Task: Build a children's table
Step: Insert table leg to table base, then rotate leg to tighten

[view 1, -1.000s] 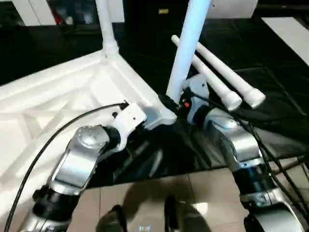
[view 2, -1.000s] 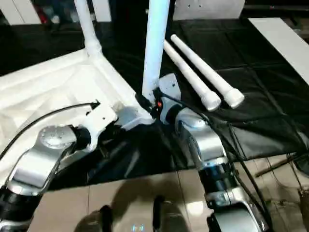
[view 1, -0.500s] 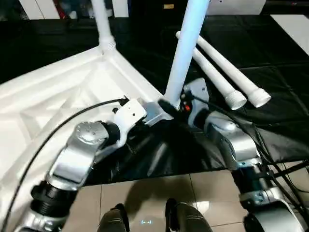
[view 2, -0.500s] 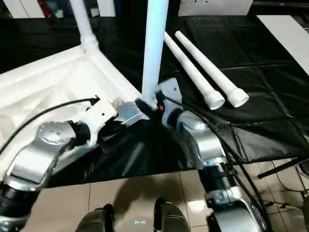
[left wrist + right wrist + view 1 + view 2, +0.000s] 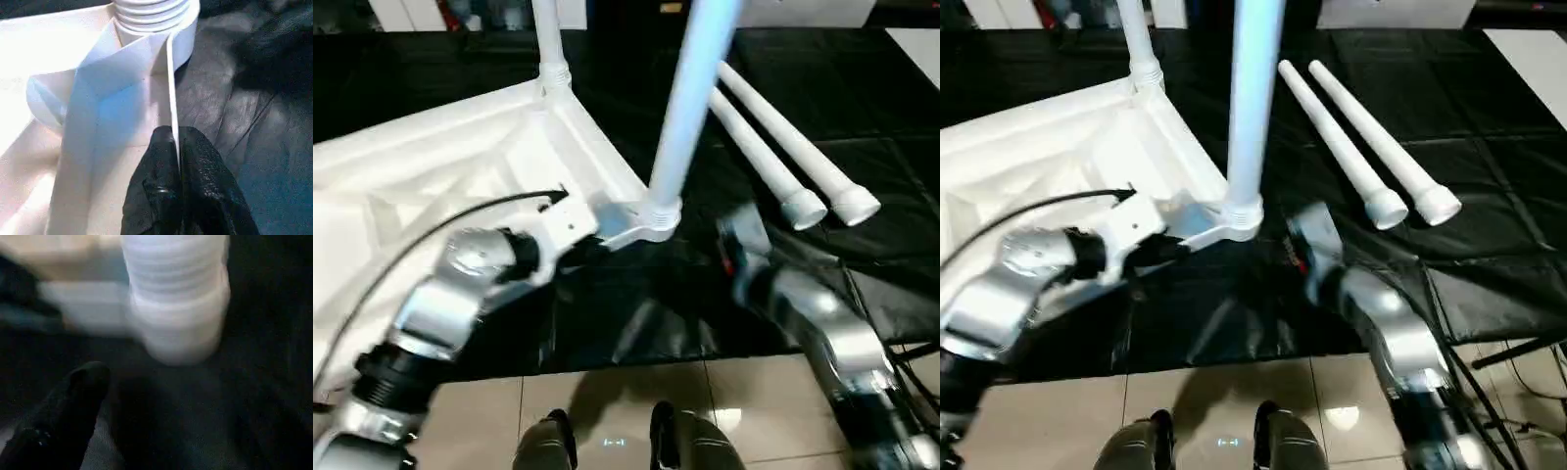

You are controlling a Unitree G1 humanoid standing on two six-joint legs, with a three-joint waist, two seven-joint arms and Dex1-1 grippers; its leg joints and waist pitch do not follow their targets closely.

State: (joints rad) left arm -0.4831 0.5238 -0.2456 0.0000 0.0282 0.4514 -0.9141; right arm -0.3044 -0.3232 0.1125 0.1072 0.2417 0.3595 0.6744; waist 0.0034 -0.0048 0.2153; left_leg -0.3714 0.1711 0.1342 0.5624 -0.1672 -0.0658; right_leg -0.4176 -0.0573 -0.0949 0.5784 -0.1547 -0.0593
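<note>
On a black sheet (image 5: 1489,157) spread over the work surface, the white tabletop (image 5: 431,186) of the children's table lies upside down, its ribbed underside facing up. At the tabletop's near corner a tapered leg (image 5: 690,98) stands upright in its round socket (image 5: 651,217); a second leg (image 5: 548,34) rises from the socket at the far corner. Two loose legs (image 5: 1376,147) lie side by side on the sheet just beyond the near corner, to the robot's right of it, their wider threaded ends toward the robot.

The left gripper (image 5: 176,166) is clamped on the tabletop's thin rim just beside the near socket, its two black fingers (image 5: 203,171) pressed together with the white edge pinched between them (the wrist view shows the leg's threads seated in the socket directly ahead of the fingertips). The silver left forearm (image 5: 450,304) reaches in across the tabletop's near edge.

The right gripper (image 5: 729,240) sits on the robot's right side of the near socket, close to it but clear of the leg and not touching it. One black finger (image 5: 63,416) shows in the right wrist view, apart from the socket, and the jaws stand spread with nothing between them. Below the tabletop's near edge, beige floor tiles (image 5: 1224,392) meet the edge of the sheet.
</note>
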